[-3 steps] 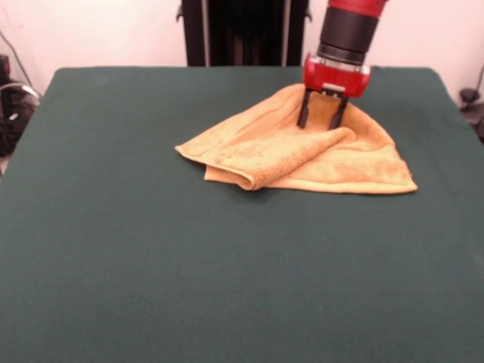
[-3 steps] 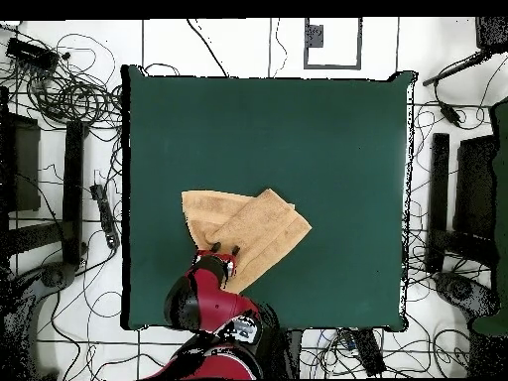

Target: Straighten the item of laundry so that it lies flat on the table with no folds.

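The item of laundry [image 1: 355,159], a yellow-orange terry towel, lies crumpled on the green table [image 1: 151,265], right of centre toward the far side. One flap is folded over into a thick roll that points front-left. My gripper [image 1: 319,125] comes down at a tilt onto the towel's far part. It is open, with both black fingers [image 1: 304,112] spread and their tips down at the cloth. In the overhead view the towel [image 2: 260,226] sits in the lower middle of the table [image 2: 298,139], and the gripper [image 2: 220,249] is over the towel's lower edge, with the red arm covering part of it.
Cables, stands and boxes [image 2: 60,99] crowd the floor on all sides of the table. The table's far edge [image 1: 242,68] is a short way behind the gripper.
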### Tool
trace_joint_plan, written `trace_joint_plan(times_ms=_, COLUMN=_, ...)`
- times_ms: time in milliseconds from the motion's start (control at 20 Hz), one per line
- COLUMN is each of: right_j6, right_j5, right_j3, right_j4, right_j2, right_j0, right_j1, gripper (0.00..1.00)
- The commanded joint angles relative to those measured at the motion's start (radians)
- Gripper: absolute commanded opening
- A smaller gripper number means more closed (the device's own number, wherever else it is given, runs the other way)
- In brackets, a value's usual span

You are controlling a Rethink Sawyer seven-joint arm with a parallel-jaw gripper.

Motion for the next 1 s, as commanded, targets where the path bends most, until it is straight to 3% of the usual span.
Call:
trace_joint_plan(times_ms=50, right_j6=0.225, right_j5=0.133, right_j3=0.024, right_j4=-0.002, right_j2=0.171, right_j0=-0.034, right_j1=0.115, gripper=1.00)
trace_joint_plan(times_ms=1000, right_j6=0.187, right_j5=0.160, right_j3=0.007, right_j4=-0.060, right_j2=0.187, right_j0=-0.093, right_j1=0.131, gripper=1.00)
